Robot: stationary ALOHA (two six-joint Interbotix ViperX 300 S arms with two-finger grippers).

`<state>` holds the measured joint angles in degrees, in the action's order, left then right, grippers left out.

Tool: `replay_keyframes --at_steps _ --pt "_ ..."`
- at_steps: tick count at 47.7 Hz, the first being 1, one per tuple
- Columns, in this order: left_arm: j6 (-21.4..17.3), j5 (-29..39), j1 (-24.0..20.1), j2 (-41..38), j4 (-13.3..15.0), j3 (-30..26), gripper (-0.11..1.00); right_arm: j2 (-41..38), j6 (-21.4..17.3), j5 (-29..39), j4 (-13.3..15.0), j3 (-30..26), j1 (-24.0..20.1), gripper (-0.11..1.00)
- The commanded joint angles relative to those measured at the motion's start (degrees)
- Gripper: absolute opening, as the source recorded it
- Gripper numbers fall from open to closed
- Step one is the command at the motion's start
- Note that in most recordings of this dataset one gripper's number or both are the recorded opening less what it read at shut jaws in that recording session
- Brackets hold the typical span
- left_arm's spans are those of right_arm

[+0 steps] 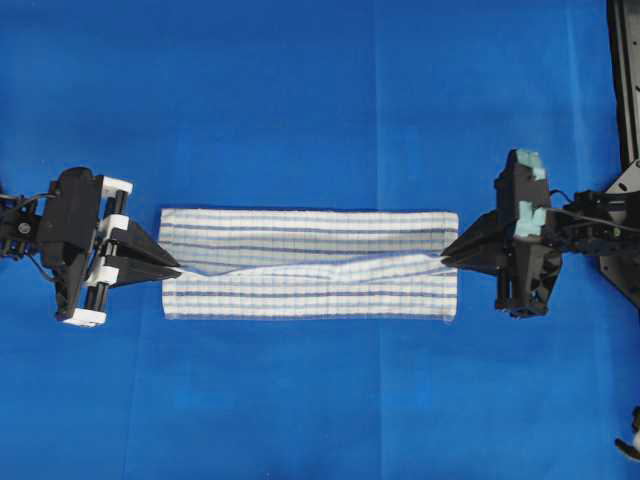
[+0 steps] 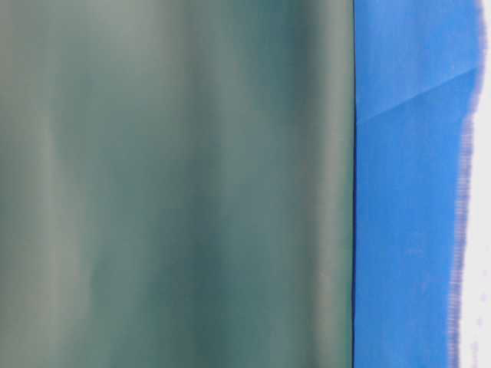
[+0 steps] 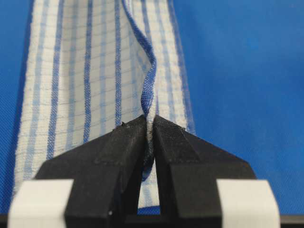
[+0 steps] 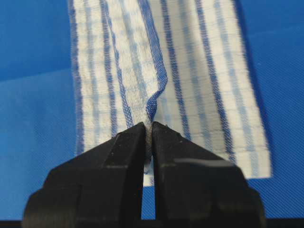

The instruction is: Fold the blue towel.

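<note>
1. Towel: rectangular white cloth towel with thin blue and dark-blue stripes (image 1: 308, 264) lies mid-table on the plain solid-blue table covering (image 1: 300, 100). Long axis runs left to right across the overhead view; short ends face the two arms.
2. Stripes run along the long axis, crossed by fainter lines into a weak check.
3. Folded into a long band. One lengthwise edge is drawn up into a ridge that runs slantwise between the two short ends; the layers on either side lie flat.
4. Left end: black left gripper with white side blocks (image 1: 176, 268), fingers pinched together on the towel's blue-hemmed edge. In the left wrist view (image 3: 148, 124) the cloth passes down between the two fingertips, jaws closed tight on it.
5. Right end: black right gripper with pale teal pads on its body (image 1: 446, 256), likewise clamped on the edge at the opposite short end; right wrist view (image 4: 148, 127) shows a puckered fold nipped between the closed tips.
6. Black frame members (image 1: 625, 80) stand at the right margin of the overhead view, cut off by the edge.
7. Table-level view: mostly filled by a blurred grey-green surface (image 2: 176, 184), not identifiable. A strip of the blue covering shows to its right, then the towel's edge at the right margin; both arms unseen there.
8. Far end of the towel runs out of each wrist view at the top.
</note>
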<state>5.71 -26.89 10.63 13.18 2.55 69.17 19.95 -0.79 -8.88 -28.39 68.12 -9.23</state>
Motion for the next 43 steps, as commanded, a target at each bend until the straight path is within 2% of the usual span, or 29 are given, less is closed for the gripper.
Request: replay_keyframes --at_steps 1,7,12,15,19,22,26,28,35,43 --pt "0.09 -0.26 0.26 -0.26 0.00 -1.05 0.04 -0.53 0.09 -0.53 -0.35 -1.41 -0.62 0.06" --pt "0.18 -0.18 0.26 -0.62 0.00 -1.14 0.05 -0.70 0.00 -0.35 -0.62 -1.67 -1.14 0.13" --pt "0.26 0.00 0.26 -0.53 0.09 -1.23 0.11 -0.70 0.00 -0.35 -0.70 -1.76 -1.41 0.37" --pt "0.97 0.00 0.26 -0.26 0.09 -1.14 0.24 -0.70 0.00 -0.35 -0.70 -1.93 -1.49 0.56" --pt "1.67 0.44 0.26 0.18 0.09 -1.23 0.48 -0.53 0.18 -0.35 -0.62 -2.20 -1.49 0.81" --pt "1.76 1.23 0.26 0.97 0.09 -1.23 0.68 -0.09 0.53 -0.26 -0.53 -2.29 -1.49 0.92" --pt "1.58 2.99 0.26 2.64 0.09 -1.41 0.87 0.88 0.79 -0.18 -0.35 -2.20 -1.49 0.91" --pt "1.41 3.69 0.26 3.43 0.09 -1.58 0.89 1.58 0.88 -0.26 -0.18 -2.11 -1.49 0.90" --pt "0.97 5.54 -0.70 6.15 0.09 -2.99 0.80 4.39 2.20 -0.26 0.62 -1.93 -0.53 0.89" --pt "0.70 7.73 -3.52 6.77 -0.18 -5.36 0.72 6.68 4.92 -0.09 0.70 -1.58 3.96 0.89"
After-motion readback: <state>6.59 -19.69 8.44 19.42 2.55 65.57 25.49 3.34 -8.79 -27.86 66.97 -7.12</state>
